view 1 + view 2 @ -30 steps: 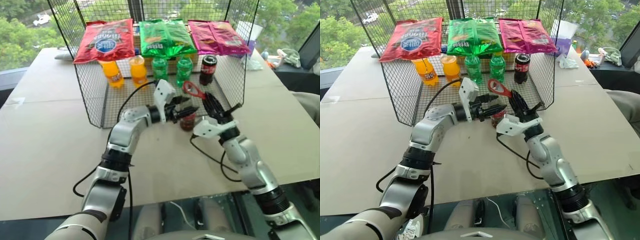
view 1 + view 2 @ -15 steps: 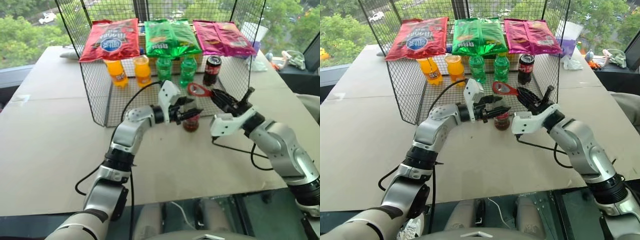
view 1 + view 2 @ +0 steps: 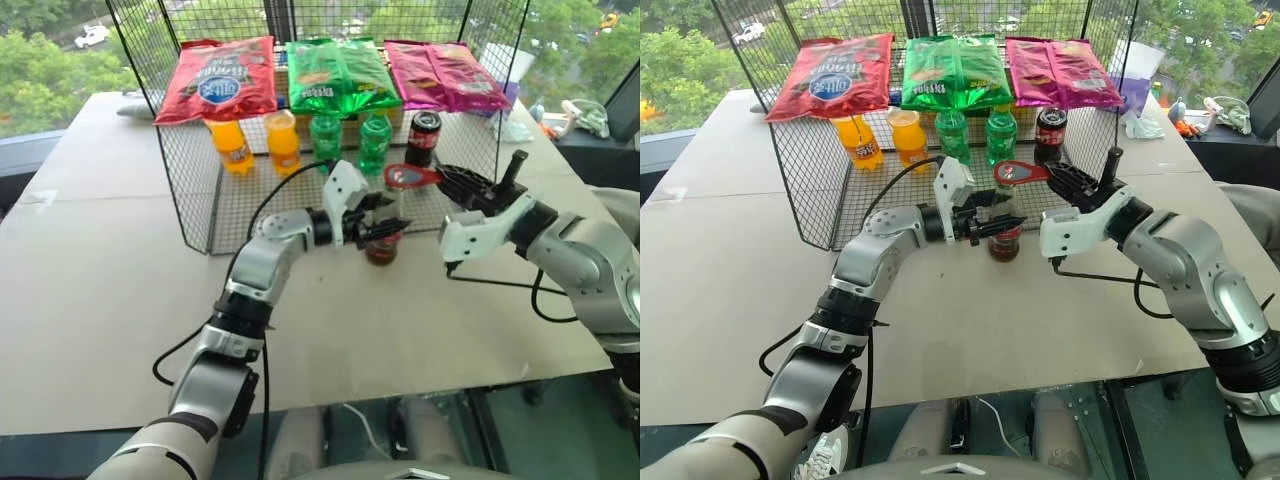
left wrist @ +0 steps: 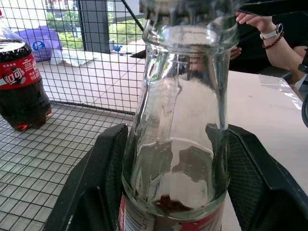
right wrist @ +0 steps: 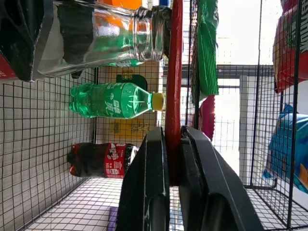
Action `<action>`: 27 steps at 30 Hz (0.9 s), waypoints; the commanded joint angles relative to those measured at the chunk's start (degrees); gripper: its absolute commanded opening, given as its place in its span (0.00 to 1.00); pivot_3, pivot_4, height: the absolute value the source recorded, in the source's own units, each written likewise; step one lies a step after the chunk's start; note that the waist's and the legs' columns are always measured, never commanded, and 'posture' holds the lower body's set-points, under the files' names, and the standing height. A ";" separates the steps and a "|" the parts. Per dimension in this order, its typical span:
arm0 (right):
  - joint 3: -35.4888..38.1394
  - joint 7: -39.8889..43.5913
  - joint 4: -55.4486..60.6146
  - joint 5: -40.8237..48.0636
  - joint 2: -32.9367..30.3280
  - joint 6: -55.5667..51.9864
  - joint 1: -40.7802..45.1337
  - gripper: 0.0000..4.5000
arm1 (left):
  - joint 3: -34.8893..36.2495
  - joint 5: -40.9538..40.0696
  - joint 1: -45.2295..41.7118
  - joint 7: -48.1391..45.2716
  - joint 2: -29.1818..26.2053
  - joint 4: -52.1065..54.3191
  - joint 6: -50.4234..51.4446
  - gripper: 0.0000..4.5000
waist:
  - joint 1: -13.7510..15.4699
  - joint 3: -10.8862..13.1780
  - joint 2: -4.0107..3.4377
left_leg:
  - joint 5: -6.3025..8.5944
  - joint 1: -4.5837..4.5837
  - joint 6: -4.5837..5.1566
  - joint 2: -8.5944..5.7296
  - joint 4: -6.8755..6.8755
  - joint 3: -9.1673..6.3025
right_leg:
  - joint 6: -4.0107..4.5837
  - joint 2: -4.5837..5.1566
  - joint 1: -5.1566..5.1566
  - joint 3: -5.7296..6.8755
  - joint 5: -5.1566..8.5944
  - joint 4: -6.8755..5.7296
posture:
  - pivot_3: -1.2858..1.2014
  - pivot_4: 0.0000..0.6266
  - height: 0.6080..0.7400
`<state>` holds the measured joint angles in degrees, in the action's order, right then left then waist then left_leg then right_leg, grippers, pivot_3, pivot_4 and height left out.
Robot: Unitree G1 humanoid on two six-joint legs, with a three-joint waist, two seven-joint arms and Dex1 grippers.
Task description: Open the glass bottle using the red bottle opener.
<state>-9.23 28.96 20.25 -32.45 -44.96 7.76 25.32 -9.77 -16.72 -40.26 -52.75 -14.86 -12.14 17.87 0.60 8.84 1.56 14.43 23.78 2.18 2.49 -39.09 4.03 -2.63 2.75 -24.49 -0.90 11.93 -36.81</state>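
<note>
Beige table [image 3: 90, 260], windows [image 3: 45, 60] onto trees

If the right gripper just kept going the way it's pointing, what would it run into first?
Probably the top of the glass bottle: the right gripper points toward it, and the red bottle opener in its fingers already reaches the bottle's mouth. Depth is hard to judge.

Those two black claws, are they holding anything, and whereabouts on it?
Yes. The left gripper clasps the glass bottle around its body, just above the red label. The right gripper pinches the red bottle opener by its handle.
</note>
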 commanded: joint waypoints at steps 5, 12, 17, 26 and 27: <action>3.50 2.73 1.55 6.17 3.05 -4.61 1.59 0.00 | 1.44 -0.31 -1.07 -0.84 -0.70 -0.14 -1.47 0.51 | 0.01 0.02 -0.01 | 0.00 0.02 0.00 0.00 0.00 -0.01 | -0.01 -0.01 -0.02 0.00 -0.01 0.00 | 0.52 0.24 1.00; 6.17 0.85 5.71 8.42 8.87 -11.94 1.88 0.00 | 1.55 -0.55 -0.85 -0.96 -0.82 0.04 -1.57 0.51 | -0.04 0.04 -0.02 | 0.00 0.04 0.00 0.01 0.00 0.00 | -0.01 -0.01 -0.05 0.00 -0.01 -0.01 | 0.52 0.24 1.00; 11.08 2.68 11.72 14.59 15.67 -28.36 -2.37 0.00 | 1.54 -0.50 -0.74 -0.63 -0.61 0.18 -1.69 0.51 | 0.13 0.04 -0.02 | 0.00 0.08 0.00 0.01 -0.01 -0.01 | -0.09 -0.01 -0.07 0.00 -0.06 -0.01 | 0.52 0.24 1.00; 13.20 4.14 19.55 30.98 31.16 -62.10 -17.07 0.00 | 2.17 -0.81 -0.04 0.81 -0.34 1.52 -1.34 0.51 | -0.52 0.07 -0.09 | 0.00 0.07 0.00 0.05 -0.01 0.00 | 0.00 -0.01 -0.11 -0.01 -0.02 -0.06 | 0.52 0.24 1.00; 13.49 3.94 19.61 32.47 32.53 -64.49 -17.08 0.00 | 2.17 -0.89 0.10 0.97 -0.34 1.82 -1.18 0.51 | -0.68 0.07 -0.10 | 0.00 0.05 0.00 0.06 -0.01 -0.01 | 0.00 -0.02 -0.11 0.00 -0.02 -0.08 | 0.52 0.24 1.00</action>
<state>3.29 33.52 36.50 -3.41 -13.58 -52.18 7.73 -8.96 -17.03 -40.05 -52.23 -15.37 -12.60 17.13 -0.08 8.90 1.46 14.43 23.81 2.18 2.55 -39.10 3.99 -2.62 2.73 -24.59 -0.89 11.92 -36.92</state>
